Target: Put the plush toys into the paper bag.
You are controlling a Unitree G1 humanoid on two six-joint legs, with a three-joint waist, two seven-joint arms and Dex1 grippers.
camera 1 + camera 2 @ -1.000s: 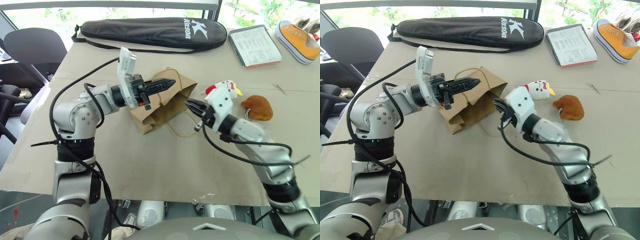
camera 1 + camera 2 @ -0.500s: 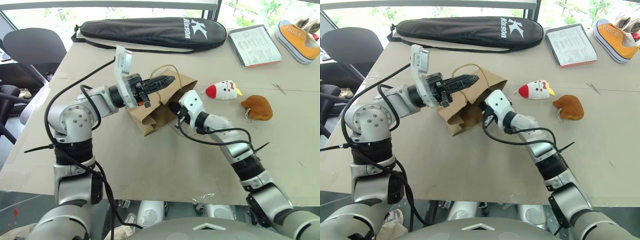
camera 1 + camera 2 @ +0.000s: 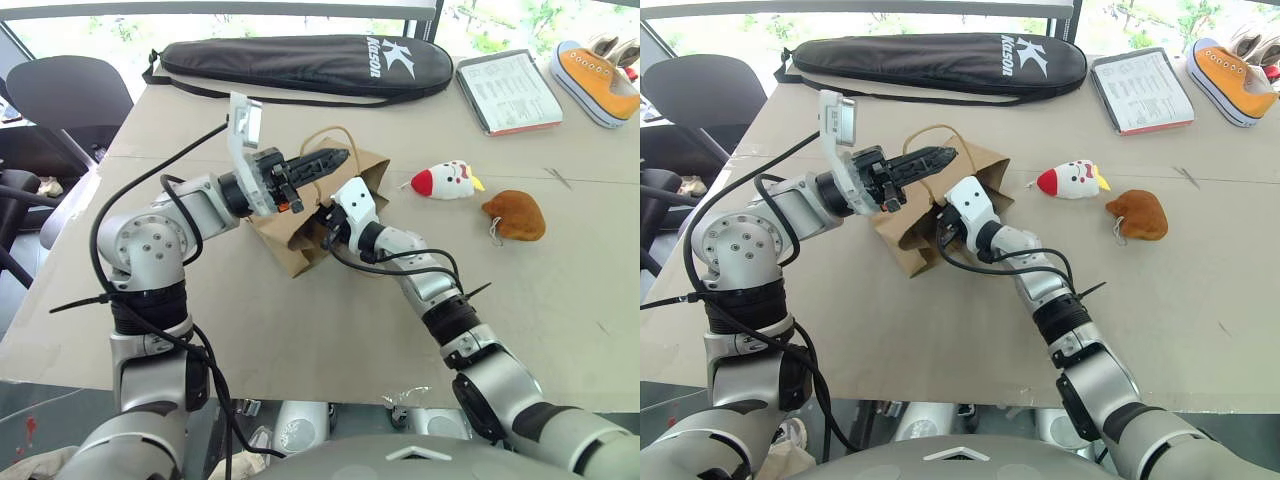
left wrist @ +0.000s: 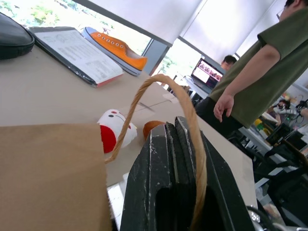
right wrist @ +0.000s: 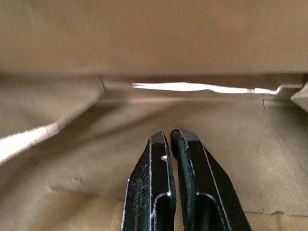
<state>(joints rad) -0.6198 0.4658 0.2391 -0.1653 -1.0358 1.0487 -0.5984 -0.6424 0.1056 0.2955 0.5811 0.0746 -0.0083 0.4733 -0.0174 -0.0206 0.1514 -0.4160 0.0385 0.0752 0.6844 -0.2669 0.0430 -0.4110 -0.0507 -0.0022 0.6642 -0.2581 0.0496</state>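
The brown paper bag (image 3: 285, 243) lies on the table with its mouth facing right. My left gripper (image 3: 335, 160) is shut and holds the mouth up by a twine handle (image 4: 144, 94), which loops over its fingers (image 4: 163, 144). My right gripper (image 5: 169, 137) is shut with nothing in it and reaches inside the bag's mouth, brown paper all around it. Both plush toys lie on the table right of the bag. The white one with a red end (image 3: 445, 181) is nearer, and the orange-brown lump (image 3: 515, 215) is farther right.
A long black zippered case (image 3: 300, 62) lies along the table's far edge. A booklet (image 3: 510, 90) and an orange-and-white sneaker (image 3: 598, 80) sit at the back right. A chair (image 3: 65, 95) stands off the left corner. A person (image 4: 260, 72) stands beyond the table.
My right arm swung left from beside the white toy and pushed its shut gripper into the bag's mouth. The left gripper stayed in place on the handle, rolling slightly.
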